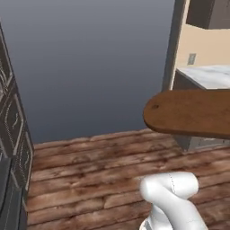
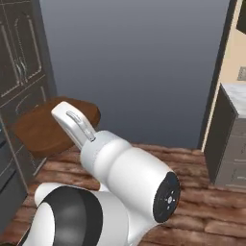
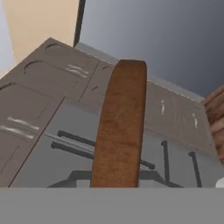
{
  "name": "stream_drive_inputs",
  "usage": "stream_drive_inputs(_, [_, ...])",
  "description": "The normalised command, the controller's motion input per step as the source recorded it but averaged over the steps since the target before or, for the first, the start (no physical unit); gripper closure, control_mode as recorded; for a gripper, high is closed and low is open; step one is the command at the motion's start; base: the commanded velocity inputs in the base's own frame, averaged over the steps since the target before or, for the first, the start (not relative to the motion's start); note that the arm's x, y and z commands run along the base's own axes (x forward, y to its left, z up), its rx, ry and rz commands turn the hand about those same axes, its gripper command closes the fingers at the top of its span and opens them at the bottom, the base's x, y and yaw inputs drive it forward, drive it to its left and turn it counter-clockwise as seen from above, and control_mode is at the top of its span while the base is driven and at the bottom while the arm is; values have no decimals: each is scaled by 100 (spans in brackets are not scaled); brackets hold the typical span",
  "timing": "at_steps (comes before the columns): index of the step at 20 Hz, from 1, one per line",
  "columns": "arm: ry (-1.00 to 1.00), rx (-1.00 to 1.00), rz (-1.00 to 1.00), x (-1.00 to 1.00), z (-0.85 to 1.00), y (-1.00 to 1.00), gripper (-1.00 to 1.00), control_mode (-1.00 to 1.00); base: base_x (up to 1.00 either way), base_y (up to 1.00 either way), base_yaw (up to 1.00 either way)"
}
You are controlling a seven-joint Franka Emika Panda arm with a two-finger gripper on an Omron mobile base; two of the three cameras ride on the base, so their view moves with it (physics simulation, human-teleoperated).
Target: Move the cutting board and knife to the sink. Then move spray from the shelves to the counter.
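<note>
Hand closed narrowly on cutting board, carried aloft at right of frame; slippage or collision with cabinets risked.

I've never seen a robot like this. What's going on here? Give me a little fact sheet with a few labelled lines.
Being carried: cutting board, reddish-brown wood, held up in the air above the floor
Board detail: small hole near its rounded end
Tool: shut on the cutting board; its fingertips are hidden
Floor: wooden planks
Nearby: marble counter to the right, dark cabinets to the left
Knife and sink: cannot tell from these pictures
Task progress: board not yet set down
</note>
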Motion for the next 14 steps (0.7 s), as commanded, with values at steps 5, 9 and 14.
stream_drive_inputs(5, [0, 0, 0, 0, 0, 0, 100, 100, 63, -52, -61])
stream_drive_inputs(9, [0, 0, 0, 0, 0, 0, 100, 100, 70, -43, -61])
stream_drive_inputs(14, [0, 0, 0, 0, 0, 0, 100, 100, 77, -27, -62])
